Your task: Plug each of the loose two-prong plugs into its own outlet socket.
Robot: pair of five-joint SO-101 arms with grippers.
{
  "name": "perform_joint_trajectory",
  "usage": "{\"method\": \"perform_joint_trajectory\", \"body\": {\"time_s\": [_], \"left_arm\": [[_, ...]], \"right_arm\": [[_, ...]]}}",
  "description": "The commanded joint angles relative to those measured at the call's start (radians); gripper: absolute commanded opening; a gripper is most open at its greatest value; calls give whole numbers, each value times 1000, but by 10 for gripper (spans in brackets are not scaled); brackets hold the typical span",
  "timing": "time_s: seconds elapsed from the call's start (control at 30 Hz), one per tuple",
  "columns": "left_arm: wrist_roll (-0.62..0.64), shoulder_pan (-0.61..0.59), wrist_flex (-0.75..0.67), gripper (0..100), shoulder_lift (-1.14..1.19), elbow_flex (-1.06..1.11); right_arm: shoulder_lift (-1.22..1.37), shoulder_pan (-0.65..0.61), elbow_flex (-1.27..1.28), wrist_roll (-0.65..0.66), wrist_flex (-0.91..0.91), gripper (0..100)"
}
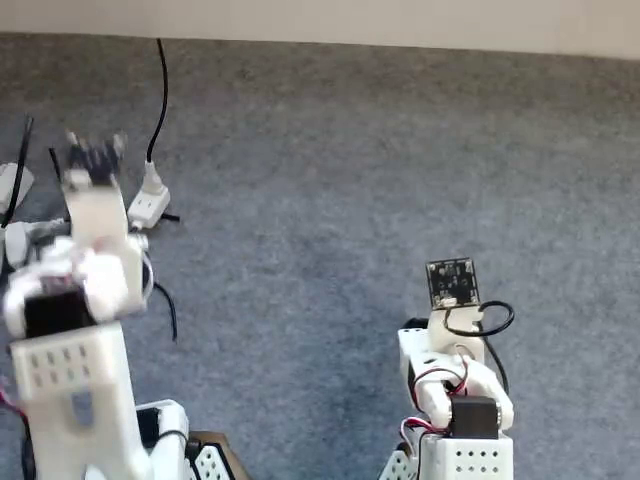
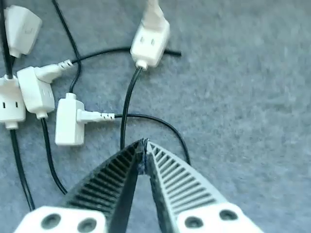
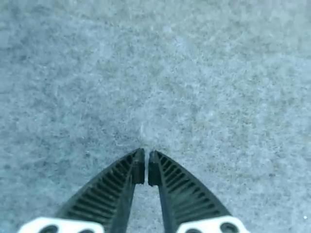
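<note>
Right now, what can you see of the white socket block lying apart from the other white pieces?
The socket block is white, smooth plastic by its look, rounded, with two narrow empty slots on its upper face. It lies flat on the grey carpet. A black cord leaves its narrow end and runs toward the shut left hand, which does not touch the block. A second black cord passes under it. A white piece meets its far end; I cannot tell what it is.
</note>
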Motion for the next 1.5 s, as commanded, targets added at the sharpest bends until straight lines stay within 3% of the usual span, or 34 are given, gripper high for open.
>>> {"method": "perform_joint_trajectory", "body": {"time_s": [0.0,0.37,0.47,0.73,0.9,1.1,1.47], "left_arm": [[-117,19,-51,5,-294,251],[-147,19,-52,7,-865,622],[-147,19,-83,9,-860,713],[-152,16,-325,9,-828,980],[-153,13,-244,9,-835,975],[-153,15,38,8,-840,975],[-153,16,28,8,-839,975]], "right_arm": [[-7,1,148,-12,-16,26],[-7,1,148,-12,-16,26],[-7,1,148,-12,-16,26],[-7,1,148,-12,-16,26],[-7,1,148,-12,-16,26],[-7,1,148,-12,-16,26],[-7,-1,148,-12,-16,26]]}}
